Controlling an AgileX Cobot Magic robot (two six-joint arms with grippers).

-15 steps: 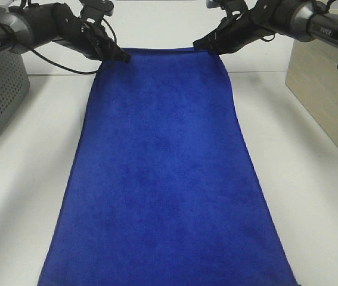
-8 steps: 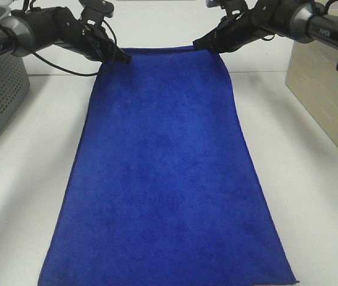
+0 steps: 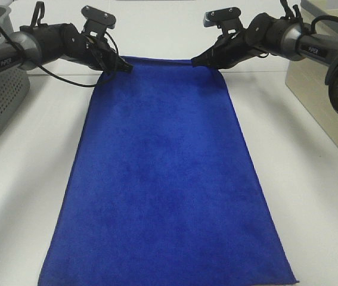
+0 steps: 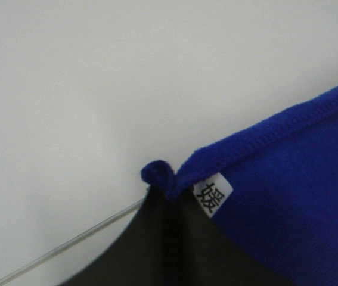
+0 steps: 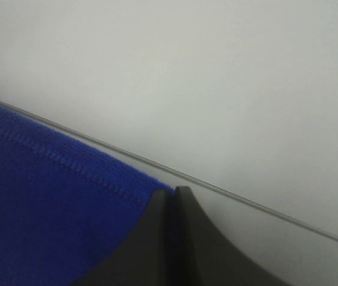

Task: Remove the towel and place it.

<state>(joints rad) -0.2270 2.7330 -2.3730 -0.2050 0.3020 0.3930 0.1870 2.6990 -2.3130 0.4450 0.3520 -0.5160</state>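
My left tool (image 3: pixel 123 67) and right tool (image 3: pixel 199 60) each pinch a far corner of the towel (image 3: pixel 166 179) — most of it lies spread flat on the white surface (image 3: pixel 312 196). Placing looks nearly done; only lowering the far edge and letting go remain.

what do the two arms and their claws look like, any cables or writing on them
Both arms are grey metal tubes with black joints and dark lettering on the sleeves. The left claw and right claw are matte black and taper to slim points. A thin black cable loops under the left arm; black cables also run along the right arm.
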